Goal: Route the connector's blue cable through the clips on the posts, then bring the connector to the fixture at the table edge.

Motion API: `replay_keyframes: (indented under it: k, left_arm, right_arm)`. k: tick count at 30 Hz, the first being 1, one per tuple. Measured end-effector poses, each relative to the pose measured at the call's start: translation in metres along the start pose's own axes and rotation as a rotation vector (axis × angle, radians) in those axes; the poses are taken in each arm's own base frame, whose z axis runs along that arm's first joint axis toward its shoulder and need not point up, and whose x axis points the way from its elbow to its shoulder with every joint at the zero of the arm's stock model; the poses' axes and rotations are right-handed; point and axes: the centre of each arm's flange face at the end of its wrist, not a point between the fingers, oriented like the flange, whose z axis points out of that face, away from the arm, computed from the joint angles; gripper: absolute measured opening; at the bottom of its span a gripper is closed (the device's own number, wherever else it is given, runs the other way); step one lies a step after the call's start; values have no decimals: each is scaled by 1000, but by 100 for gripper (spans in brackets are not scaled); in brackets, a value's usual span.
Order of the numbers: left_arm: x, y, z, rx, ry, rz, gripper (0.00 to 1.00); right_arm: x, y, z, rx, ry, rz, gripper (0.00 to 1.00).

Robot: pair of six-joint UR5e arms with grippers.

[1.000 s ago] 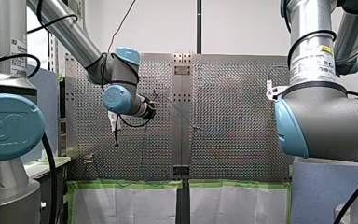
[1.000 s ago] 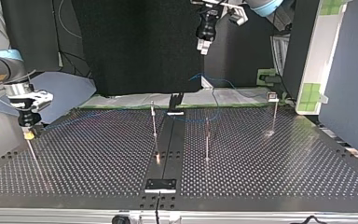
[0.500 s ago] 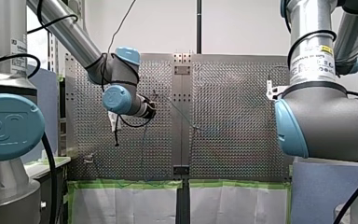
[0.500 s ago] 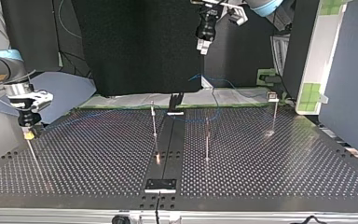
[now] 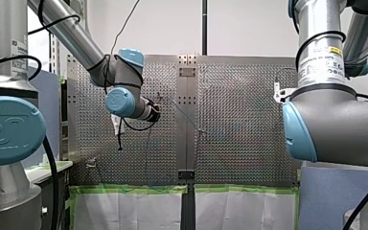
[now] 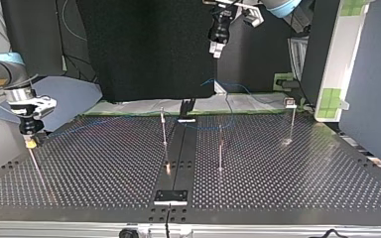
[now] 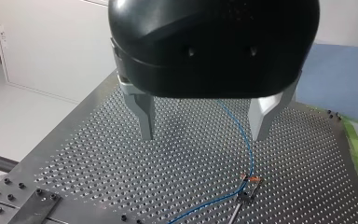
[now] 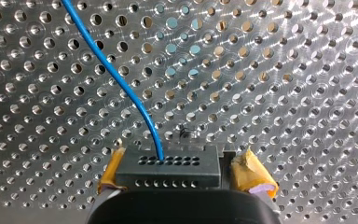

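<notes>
Inside my right claw (image 8: 182, 169), the connector (image 8: 170, 167) sits clamped; my left claw (image 7: 204, 133) gapes.

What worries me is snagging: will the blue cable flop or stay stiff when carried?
Probably floppy: the cable curves out of the connector held in my right hand and bends loosely in front of the upright panel. Likely light, being so thin.

Black connector (image 8: 170, 167) with blue cable (image 8: 121, 79)
</notes>
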Motion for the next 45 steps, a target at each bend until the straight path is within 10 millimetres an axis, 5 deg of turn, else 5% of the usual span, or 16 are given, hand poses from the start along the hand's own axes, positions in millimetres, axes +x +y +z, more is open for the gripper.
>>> replay_keyframes:
  k: [45]
  left_arm:
    - [0,0,0,0,0,0,100]
  right_arm:
    - [0,0,0,0,0,0,99]
